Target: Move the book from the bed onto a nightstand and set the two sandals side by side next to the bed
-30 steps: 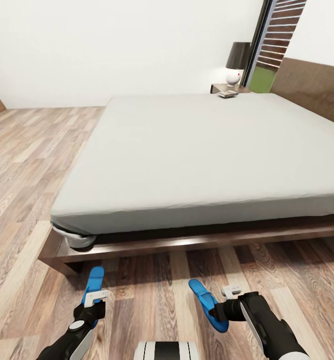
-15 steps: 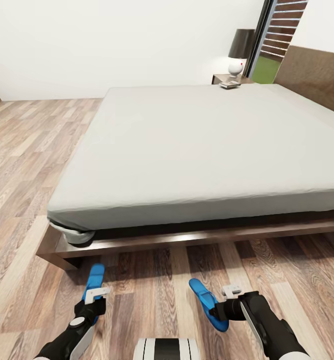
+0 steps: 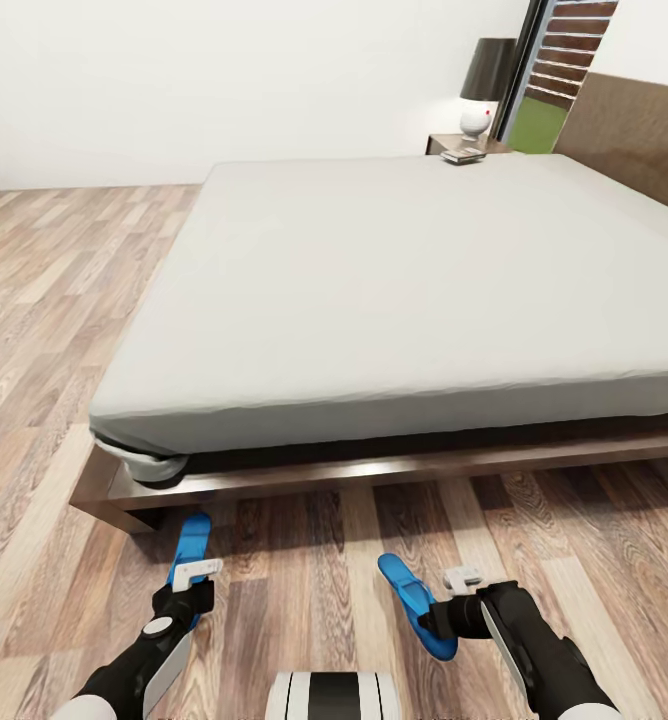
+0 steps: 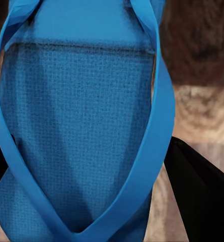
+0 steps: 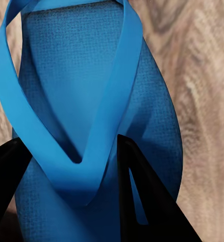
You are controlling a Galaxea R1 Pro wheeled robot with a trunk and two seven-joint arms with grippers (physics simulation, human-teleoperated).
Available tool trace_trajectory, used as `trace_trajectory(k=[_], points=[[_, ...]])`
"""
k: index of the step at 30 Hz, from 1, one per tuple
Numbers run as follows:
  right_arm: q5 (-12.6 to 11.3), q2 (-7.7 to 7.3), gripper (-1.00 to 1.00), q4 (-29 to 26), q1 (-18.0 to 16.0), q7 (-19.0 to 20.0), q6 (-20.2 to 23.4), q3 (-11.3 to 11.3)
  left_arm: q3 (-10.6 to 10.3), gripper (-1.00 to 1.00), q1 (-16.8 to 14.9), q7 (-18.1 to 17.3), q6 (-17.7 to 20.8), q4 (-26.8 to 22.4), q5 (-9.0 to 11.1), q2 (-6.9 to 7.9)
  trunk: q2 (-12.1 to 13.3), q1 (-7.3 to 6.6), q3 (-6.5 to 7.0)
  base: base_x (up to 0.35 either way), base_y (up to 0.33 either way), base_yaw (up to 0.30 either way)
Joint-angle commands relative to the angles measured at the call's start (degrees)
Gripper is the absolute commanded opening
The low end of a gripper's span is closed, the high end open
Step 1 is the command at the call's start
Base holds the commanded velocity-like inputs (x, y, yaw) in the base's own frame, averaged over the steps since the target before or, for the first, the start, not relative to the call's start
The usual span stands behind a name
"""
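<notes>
Two blue sandals hang low over the wood floor in front of the bed (image 3: 394,290), whose off-white mattress rests on a dark frame. My left gripper (image 3: 188,588) is shut on the left sandal (image 3: 190,540), whose sole and straps (image 4: 81,126) lie between its black fingers (image 4: 202,201). My right gripper (image 3: 437,624) is shut on the right sandal (image 3: 410,598); its strap (image 5: 91,146) crosses one finger (image 5: 142,201). A small flat object, apparently the book (image 3: 464,155), lies on the far edge of the bed, in front of the nightstand.
A lamp (image 3: 482,95) with a dark shade stands on the nightstand beside a dark window frame (image 3: 524,70). The brown headboard (image 3: 634,135) runs along the right. The bed frame's corner (image 3: 104,495) juts out near the left sandal. Wood floor (image 3: 64,290) stretches away left of the bed.
The whole head view has shifted a little, so the bed sits slightly differently in the picture. Both grippers stay shut on their sandals in about the same place.
</notes>
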Motion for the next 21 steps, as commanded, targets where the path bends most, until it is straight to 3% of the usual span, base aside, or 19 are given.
trace_trajectory(k=[1, 12, 21], points=[[0.55, 0.00, -1.00, -0.17, -0.02, 0.46, 0.16, -0.02, -0.49, -1.00, -0.04, 0.39, -0.21, -0.01, 0.49, 0.06, -0.03, 0.01, -0.27, 0.000, 0.000, 0.000], [0.55, 0.00, -1.00, -1.40, 0.81, 0.46, 0.20, -0.02, -0.51, -1.00, -0.11, 0.39, -0.21, -0.29, 0.45, 0.06, -0.13, 0.19, -1.82, 0.000, 0.000, 0.000], [0.55, 0.00, -1.00, -1.52, 0.86, 0.46, 0.19, -0.02, -0.51, -1.00, -0.13, 0.39, -0.21, -1.52, 0.42, 0.06, -0.13, 0.19, -1.82, 0.000, 0.000, 0.000]])
